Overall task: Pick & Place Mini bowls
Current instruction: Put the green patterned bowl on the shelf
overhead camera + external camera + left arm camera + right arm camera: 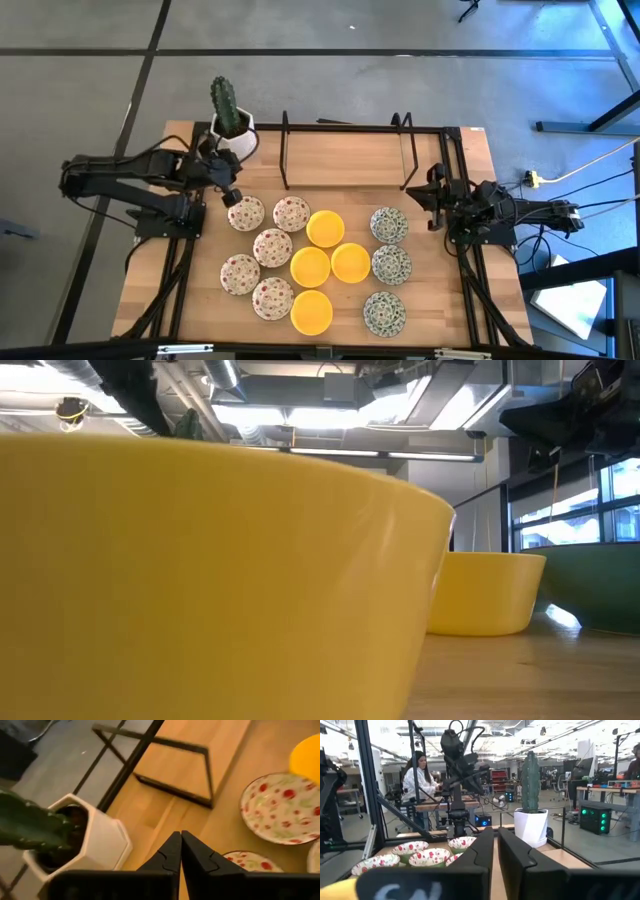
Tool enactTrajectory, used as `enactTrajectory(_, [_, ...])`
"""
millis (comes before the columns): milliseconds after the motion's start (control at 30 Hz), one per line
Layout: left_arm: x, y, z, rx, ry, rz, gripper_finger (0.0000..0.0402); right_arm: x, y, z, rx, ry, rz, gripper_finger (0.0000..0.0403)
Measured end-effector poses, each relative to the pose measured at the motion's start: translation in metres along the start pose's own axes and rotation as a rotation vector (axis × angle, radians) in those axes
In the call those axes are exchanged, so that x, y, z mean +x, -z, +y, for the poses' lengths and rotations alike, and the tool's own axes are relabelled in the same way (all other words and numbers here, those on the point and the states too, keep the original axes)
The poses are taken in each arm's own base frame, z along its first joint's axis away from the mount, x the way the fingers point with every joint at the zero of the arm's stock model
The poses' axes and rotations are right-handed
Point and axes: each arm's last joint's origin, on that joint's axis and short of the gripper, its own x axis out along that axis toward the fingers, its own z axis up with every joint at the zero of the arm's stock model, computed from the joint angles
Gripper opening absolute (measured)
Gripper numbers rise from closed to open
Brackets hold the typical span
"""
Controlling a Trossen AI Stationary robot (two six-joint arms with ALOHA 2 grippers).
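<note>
Fingers on the left gripper (181,851) are pressed together, holding nothing, up by the cactus pot (234,135) and the nearest speckled bowl (245,213), while the right gripper (495,851) shows a thin gap between its fingers at the table's (470,170) right side, also holding nothing. From overhead, all the mini bowls (311,266) sit clustered mid-table, red-speckled on the left, yellow in the middle, grey-green on the right, but the low camera gets basically a wall of yellow bowl (200,580) blocking much of the view. A black wire rack (345,155) stands along the back, with bare wood between it and the bowls, and a person (418,777) is at a bench behind.
</note>
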Motion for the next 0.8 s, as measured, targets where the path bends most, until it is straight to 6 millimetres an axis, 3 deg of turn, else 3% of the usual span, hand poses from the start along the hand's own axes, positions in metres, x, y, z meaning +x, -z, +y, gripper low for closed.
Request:
enactTrajectory(167, [0.006, -0.002, -0.004, -0.029, 0.009, 0.033, 0.0054, 0.0, -0.004, 0.002, 0.038, -0.049, -0.042, 0.0029])
enactTrajectory(367, [0.02, 0.001, -0.006, -0.067, 0.069, 0.19, 0.0139, 0.0, -0.006, 0.003, 0.055, -0.114, -0.061, 0.0024])
enactTrajectory(533, [0.033, -0.001, -0.015, 0.0, 0.068, 0.264, 0.0205, -0.001, -0.006, 0.005, 0.035, -0.185, -0.06, 0.0007])
enactTrajectory(800, [0.055, -0.003, -0.03, 0.18, 0.111, 0.371, 0.0225, -0.001, -0.008, 0.006, 0.005, -0.187, -0.077, 0.0017])
